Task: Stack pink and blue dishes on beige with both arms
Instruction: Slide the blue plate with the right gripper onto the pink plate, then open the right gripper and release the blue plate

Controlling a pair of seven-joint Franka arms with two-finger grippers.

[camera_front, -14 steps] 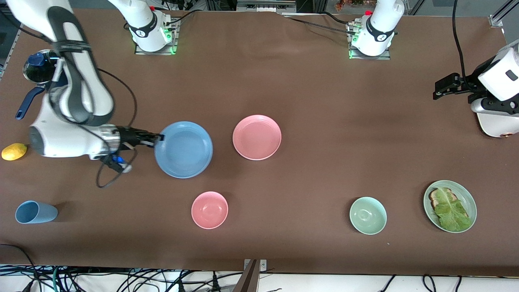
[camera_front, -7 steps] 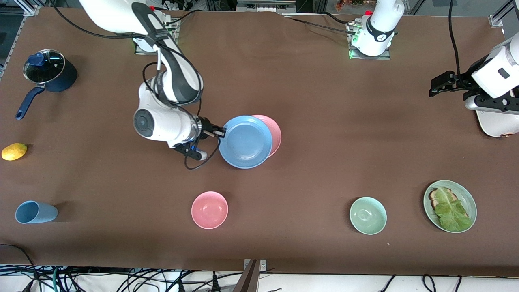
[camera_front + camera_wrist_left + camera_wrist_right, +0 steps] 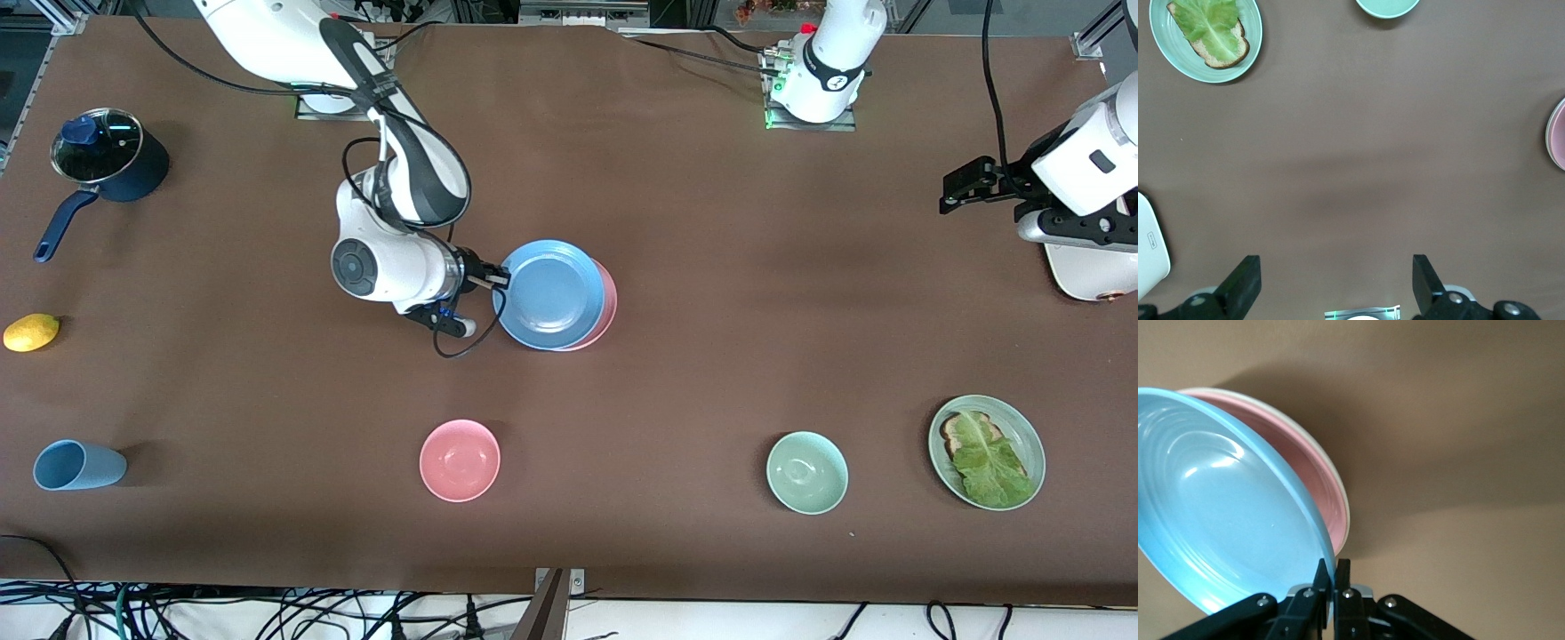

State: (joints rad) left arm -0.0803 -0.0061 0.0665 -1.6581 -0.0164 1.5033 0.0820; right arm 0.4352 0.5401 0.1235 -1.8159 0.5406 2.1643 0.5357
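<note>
A dark blue saucepan with a glass lid [image 3: 108,160] is located at the right arm's end of the brown counter [image 3: 711,293]; its contents cannot be made out. A light blue cup [image 3: 78,465] is lying on its side nearer the front camera, and nothing is seen in it. The small pink bowl [image 3: 460,460] and the pale green bowl [image 3: 806,472] are shown empty. Toast and lettuce are carried on the pale green plate [image 3: 987,452].

The flat light blue plate [image 3: 549,293] is clamped at its rim by the closed fingers [image 3: 1341,583] of the right gripper [image 3: 496,280]. It is held tilted over the flat pink plate [image 3: 606,307], which rests on the counter. The left gripper [image 3: 1335,283] is held over bare counter at the left arm's end, fingers [image 3: 1245,287] wide apart, nothing gripped.
</note>
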